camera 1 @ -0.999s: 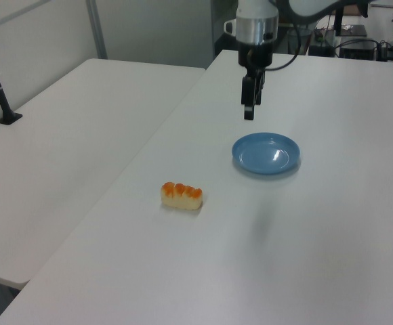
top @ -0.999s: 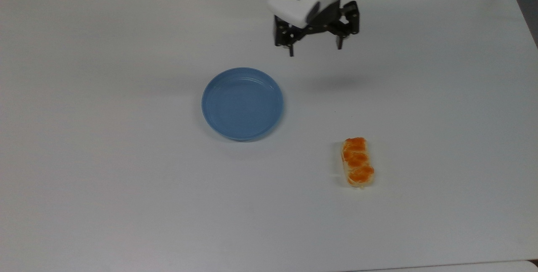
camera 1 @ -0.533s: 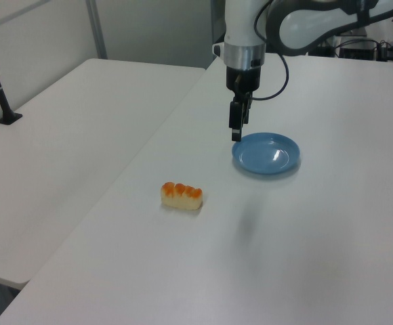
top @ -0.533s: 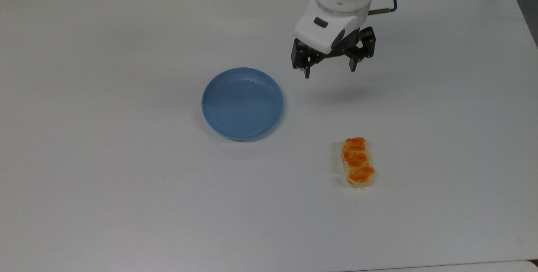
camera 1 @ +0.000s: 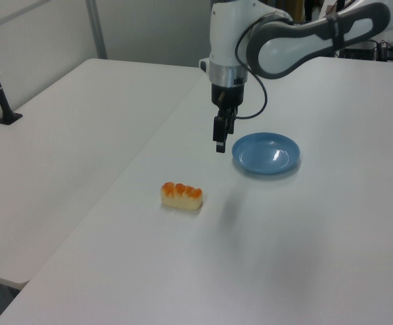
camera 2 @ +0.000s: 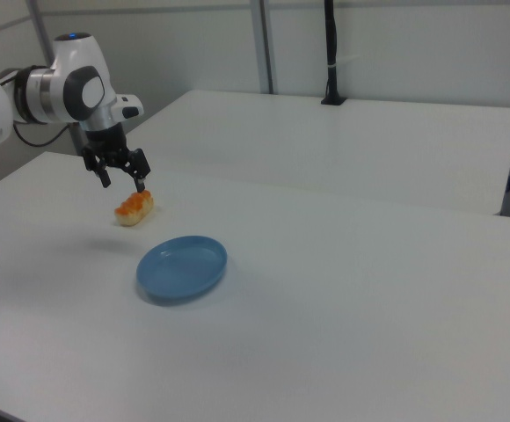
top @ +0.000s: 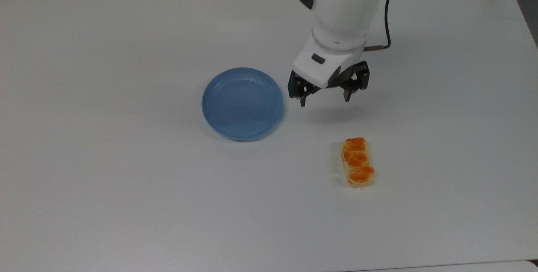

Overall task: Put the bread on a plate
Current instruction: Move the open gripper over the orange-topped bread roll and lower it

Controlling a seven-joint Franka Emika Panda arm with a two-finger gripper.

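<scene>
White laminate covers the counter [top: 126,204], which carries two things set well apart. Nearest the top view's lower edge lies the small oblong braided bread roll [top: 357,162], glossy orange-brown on top with pale cream sides, flat on the counter with its long axis running up and down in the top view. Nothing touches it. In the left view the bread roll [camera 1: 181,196] sits towards the left view's left of the round, shallow light-blue plastic plate [camera 1: 265,152]; in the right view the bread roll [camera 2: 134,207] lies beyond the plate [camera 2: 182,266].

Further back in the top view, the plate [top: 242,104] rests bare on the counter, to the top view's left of the roll.

Just beside the plate's rim, on the top view's right, the black two-finger gripper [top: 323,98] of the white arm [top: 342,15] hangs above the counter, fingers spread wide and holding nothing. It stands between plate and roll, clear of both, casting a faint shadow below.
</scene>
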